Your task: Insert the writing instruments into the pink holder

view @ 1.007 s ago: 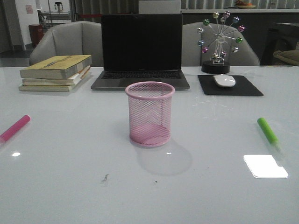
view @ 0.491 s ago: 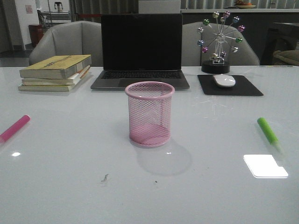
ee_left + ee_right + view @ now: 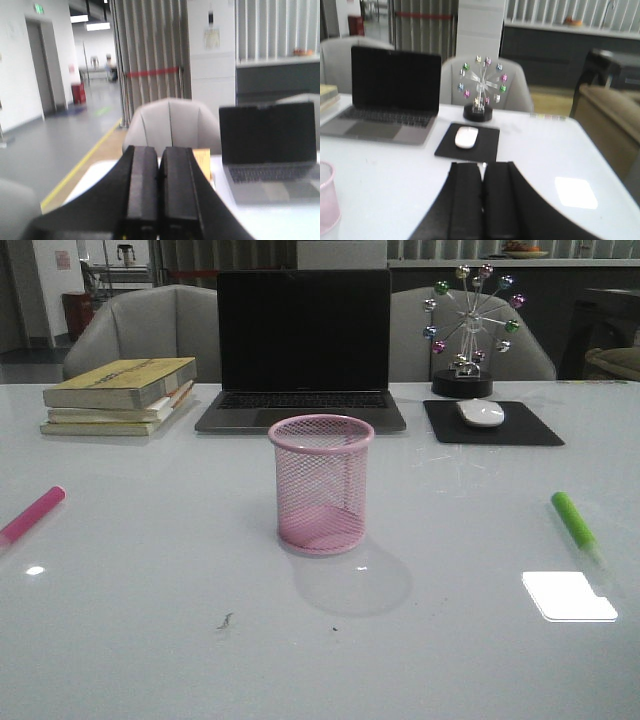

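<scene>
So far my left gripper [image 3: 159,190] and right gripper [image 3: 482,200] are both clenched on nothing, raised clear of the table. Beyond them, the pink holder [image 3: 321,483] stands empty mid-table, the pink marker [image 3: 31,515] lying far left and the green marker [image 3: 574,520] far right. Nothing is inserted yet; both remain.

Open laptop [image 3: 302,350] with dark screen at table's [image 3: 150,640] far edge; stack of 3 books [image 3: 120,397] left of it; white mouse [image 3: 480,412] on black mousepad [image 3: 490,424] right; Ferris-wheel ornament [image 3: 467,330] behind; 2 grey chairs [image 3: 150,332] beyond.
</scene>
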Available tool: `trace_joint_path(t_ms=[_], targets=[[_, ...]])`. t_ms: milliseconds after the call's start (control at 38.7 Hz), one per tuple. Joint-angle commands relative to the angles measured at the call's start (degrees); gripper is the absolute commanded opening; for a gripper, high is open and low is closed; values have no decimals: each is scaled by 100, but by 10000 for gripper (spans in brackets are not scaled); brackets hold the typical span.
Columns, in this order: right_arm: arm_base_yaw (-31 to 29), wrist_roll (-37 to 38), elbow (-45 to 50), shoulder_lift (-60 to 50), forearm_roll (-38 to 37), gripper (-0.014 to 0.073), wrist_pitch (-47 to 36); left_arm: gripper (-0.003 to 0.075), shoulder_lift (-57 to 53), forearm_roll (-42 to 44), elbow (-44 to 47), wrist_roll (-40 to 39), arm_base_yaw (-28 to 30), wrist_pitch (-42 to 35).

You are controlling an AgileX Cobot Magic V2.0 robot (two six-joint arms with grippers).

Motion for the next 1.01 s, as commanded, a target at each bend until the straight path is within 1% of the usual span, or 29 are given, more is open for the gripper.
trace_joint_path(t_ms=[0,77,155,181,232,284,336,362,387,413,465,516,594,671,697,749,800,852,904,981], targets=[[-10,10,-381,718,-14,57,-427,92,643,18,-444,-25,12,-270],[-10,10,-472,1187,-14,57,-538,92,1050,18,-612,-25,12,-269],[-10,10,-534,1727,-14,62,-831,92,1424,18,-824,-25,12,-269],[-10,10,-536,1842,-14,76,-967,92,1551,18,-877,-25,12,-269],[-10,10,-536,2082,-14,136,-1298,95,1797,18,-1002,-25,-51,-258],[-10,10,-536,2299,-14,235,-1581,125,2013,18,-1077,-25,-151,-260],[-10,10,-536,2513,-14,371,-1826,184,2225,8,-1116,-25,-288,-298],[-10,10,-536,2589,-14,417,-1884,219,2313,8,-1116,-25,-331,-343],[-10,10,-536,2663,-14,445,-1946,263,2415,8,-1116,-25,-406,-343],[-10,10,-536,2715,-14,473,-1996,289,2471,8,-1116,-25,-463,-413],[-10,10,-536,2842,-14,493,-2093,342,2592,8,-1116,-25,-555,-518],[-10,10,-536,2965,-14,488,-2228,370,2727,8,-1116,-25,-622,-667],[-10,22,-536,3185,7,489,-2272,375,2997,8,-1116,-25,-747,-1105],[-10,22,-534,3456,122,489,-2292,374,3297,-37,-1116,-25,-808,-1370],[-10,22,-541,3535,166,489,-2213,374,3401,-37,-1116,-25,-808,-1429],[-10,22,-667,3675,335,489,-1753,374,3548,-45,-1116,-25,-808,-1467],[-10,22,-919,3842,480,489,-958,375,3624,-45,-1128,-25,-808,-1408],[-10,22,-1199,4019,523,489,-386,375,3680,-189,-1224,-25,-808,-1146],[-10,22,-1467,4175,528,489,18,375,3722,-293,-1358,-25,-808,-807],[-10,22,-1865,4419,578,489,442,375,3794,-303,-1550,-25,-808,-463]])
